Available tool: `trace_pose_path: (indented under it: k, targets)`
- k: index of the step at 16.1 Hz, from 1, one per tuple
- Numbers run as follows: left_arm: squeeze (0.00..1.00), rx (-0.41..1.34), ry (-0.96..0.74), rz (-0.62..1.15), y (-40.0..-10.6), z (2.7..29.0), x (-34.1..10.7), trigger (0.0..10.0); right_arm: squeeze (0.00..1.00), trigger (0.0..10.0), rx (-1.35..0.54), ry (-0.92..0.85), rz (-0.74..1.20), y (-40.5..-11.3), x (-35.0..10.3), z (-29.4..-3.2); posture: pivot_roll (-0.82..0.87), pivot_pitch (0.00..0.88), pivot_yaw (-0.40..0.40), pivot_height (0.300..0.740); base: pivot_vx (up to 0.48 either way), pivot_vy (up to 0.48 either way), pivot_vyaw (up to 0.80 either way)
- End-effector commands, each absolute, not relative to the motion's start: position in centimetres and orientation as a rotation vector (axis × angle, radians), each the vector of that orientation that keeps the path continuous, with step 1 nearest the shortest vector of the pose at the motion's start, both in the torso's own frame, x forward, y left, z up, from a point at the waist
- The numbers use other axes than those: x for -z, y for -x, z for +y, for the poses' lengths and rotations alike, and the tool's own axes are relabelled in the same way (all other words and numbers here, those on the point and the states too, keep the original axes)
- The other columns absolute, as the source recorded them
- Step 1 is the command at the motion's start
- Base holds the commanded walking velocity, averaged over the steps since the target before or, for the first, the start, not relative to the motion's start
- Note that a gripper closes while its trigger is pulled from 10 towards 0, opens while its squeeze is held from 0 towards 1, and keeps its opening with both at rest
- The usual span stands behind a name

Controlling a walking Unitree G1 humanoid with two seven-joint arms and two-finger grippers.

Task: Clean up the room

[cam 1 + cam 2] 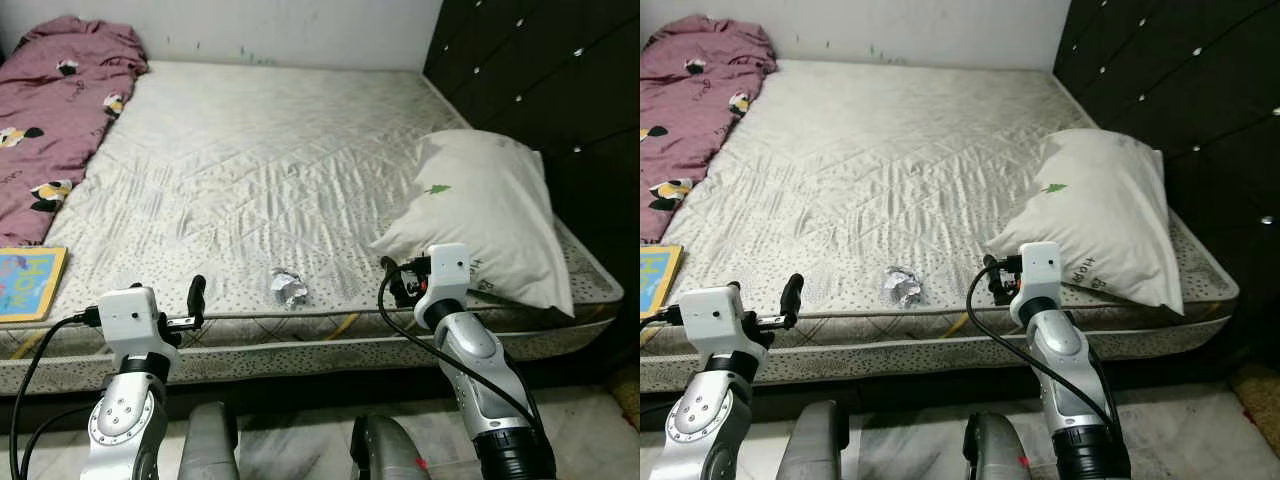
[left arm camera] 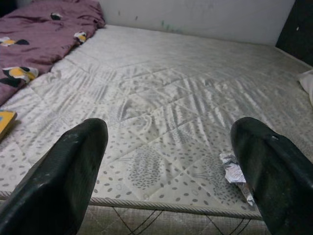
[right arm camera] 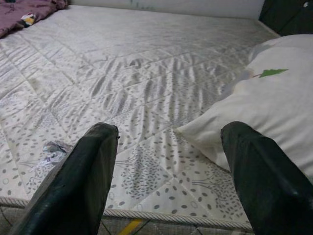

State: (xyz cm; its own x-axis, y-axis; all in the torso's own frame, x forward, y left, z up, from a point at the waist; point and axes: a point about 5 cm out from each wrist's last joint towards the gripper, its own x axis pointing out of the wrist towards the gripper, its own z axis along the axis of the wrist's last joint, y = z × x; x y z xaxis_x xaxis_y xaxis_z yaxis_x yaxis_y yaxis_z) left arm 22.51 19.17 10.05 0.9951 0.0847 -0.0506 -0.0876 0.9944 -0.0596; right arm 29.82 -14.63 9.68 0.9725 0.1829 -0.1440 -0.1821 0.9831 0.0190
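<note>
Bare quilted grey-white mattress [image 1: 300,170]; crumpled silvery wrapper scrap [image 1: 289,287] sits between both claws, left gripper [image 2: 168,171] and right gripper [image 3: 171,171] spread apart. Looks light, crinkly; pinch its middle.

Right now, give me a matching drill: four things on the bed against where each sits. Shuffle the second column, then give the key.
Things
1. crumpled wrapper
2. white pillow
3. maroon blanket
4. blue and yellow book

Places
A. robot's left side of the mattress, running to the far corner
B. near edge of the mattress, about midway between the two claws
C. near left corner, at the blanket's close end
D. robot's right side, by the dark headboard, just past the right claw

Pairs: 1-B, 2-D, 3-A, 4-C
</note>
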Motion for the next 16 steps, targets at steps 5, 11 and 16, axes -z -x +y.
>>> trace_pose_path:
  k: [5, 11, 16]
  targets:
    - [0.00, -0.062, 0.058, 0.042, -22.7, 18.9, -10.3, 10.0, 0.00, 10.0, -0.254, 0.003, 0.141, -29.9, -9.9, -14.0, -0.01, 0.000, -0.088, 0.595, 0.000, 0.000, 0.00]
    - [0.00, -0.047, 0.067, 0.034, -22.8, 18.9, -10.5, 10.0, 0.00, 10.0, -0.286, -0.011, 0.133, -30.0, -10.1, -13.6, -0.01, 0.000, -0.087, 0.595, 0.000, 0.000, 0.64]
    - [0.00, -0.041, 0.073, 0.033, -22.9, 18.8, -10.5, 10.0, 0.00, 10.0, -0.277, -0.028, 0.139, -30.0, -10.1, -13.8, -0.02, 0.000, -0.082, 0.595, 0.158, 0.000, 0.00]
